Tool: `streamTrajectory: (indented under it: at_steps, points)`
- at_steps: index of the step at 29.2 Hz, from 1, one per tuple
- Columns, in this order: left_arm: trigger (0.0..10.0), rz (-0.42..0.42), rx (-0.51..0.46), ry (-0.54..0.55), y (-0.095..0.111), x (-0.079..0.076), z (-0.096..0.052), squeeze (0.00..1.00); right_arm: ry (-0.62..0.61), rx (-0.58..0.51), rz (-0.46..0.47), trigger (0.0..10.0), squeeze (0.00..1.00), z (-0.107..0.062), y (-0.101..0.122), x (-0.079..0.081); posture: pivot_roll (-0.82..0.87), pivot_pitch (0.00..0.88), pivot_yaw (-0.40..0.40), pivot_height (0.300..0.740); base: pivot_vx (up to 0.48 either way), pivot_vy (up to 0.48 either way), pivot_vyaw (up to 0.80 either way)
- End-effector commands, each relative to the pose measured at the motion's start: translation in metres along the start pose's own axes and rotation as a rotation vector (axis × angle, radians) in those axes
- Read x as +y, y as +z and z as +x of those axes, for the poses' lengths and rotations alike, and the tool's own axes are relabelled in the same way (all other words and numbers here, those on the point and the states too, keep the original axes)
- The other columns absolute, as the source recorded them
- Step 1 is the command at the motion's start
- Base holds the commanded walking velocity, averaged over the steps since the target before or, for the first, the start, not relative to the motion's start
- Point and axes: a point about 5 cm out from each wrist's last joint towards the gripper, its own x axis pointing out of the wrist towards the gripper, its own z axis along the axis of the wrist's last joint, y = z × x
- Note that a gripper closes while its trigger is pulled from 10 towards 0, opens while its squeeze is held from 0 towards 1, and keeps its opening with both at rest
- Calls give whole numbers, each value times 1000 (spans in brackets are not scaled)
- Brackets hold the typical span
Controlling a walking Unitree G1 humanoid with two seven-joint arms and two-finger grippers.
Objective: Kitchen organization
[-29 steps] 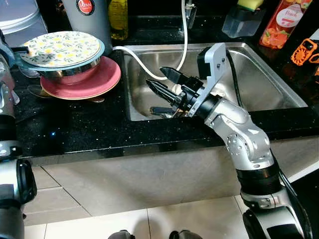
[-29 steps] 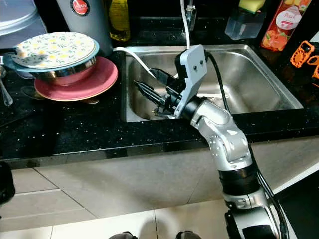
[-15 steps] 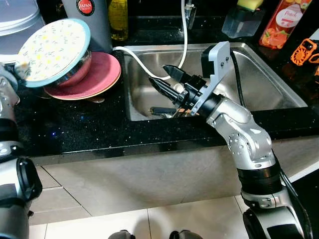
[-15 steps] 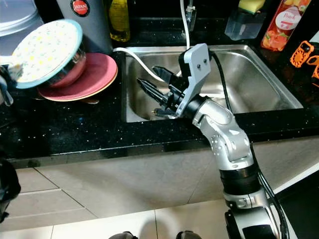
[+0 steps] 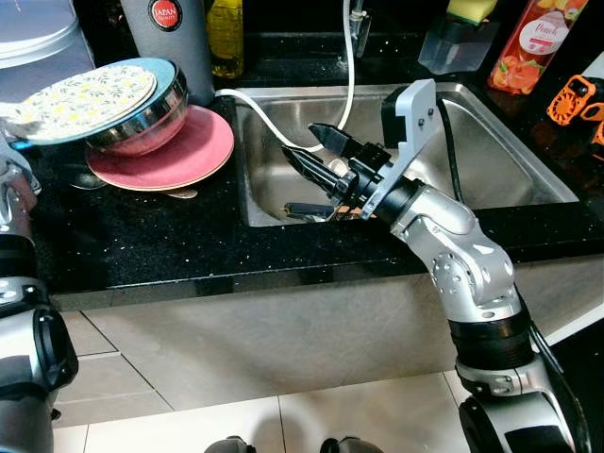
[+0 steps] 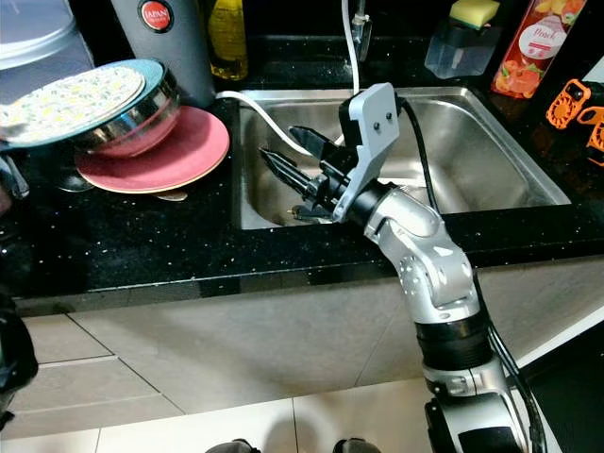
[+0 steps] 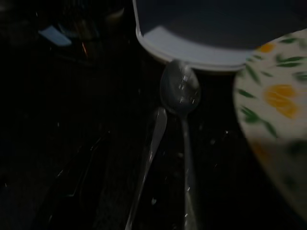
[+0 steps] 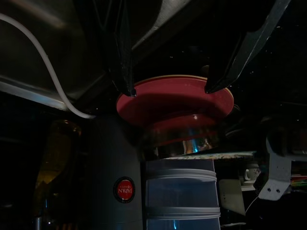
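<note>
A floral plate rests tilted on a steel bowl, which stands on a pink plate on the black counter left of the sink. The floral plate overhangs the bowl to the left, where my left gripper holds its edge. In the left wrist view the plate's rim hangs above two spoons on the counter. My right gripper is open over the sink's left part, pointing towards the plates with nothing between its fingers. The right wrist view sees the pink plate beyond that gripper.
The steel sink holds a dark utensil, and a white hose runs into it. Behind stand a grey canister, an oil bottle, a soap dispenser and an orange bottle. A plastic container is at far left.
The floral plate lay flat on the bowl a second ago, was tipped up steeply, and is now lowered to a slight tilt, shifted left. The right gripper rose slightly.
</note>
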Motion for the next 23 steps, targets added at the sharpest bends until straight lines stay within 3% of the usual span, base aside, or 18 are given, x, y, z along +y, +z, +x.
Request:
streamTrajectory:
  at_steps: [1,10,19,23]
  points:
    - [10000,2,1,6,5,4,0,0,8,-10,-6,10000,0,0,1,2,116,52,-17,740,0,0,0]
    - [10000,23,97,8,-15,5,6,0,11,-11,-7,10000,0,0,1,2,115,48,-17,740,0,0,0]
    - [10000,29,116,17,-22,6,7,0,9,-9,-10,10000,0,-1,2,2,112,46,-16,740,0,0,0]
    - [10000,28,171,27,-37,9,10,0,8,-8,-11,10000,0,-1,2,1,107,45,-15,740,0,0,0]
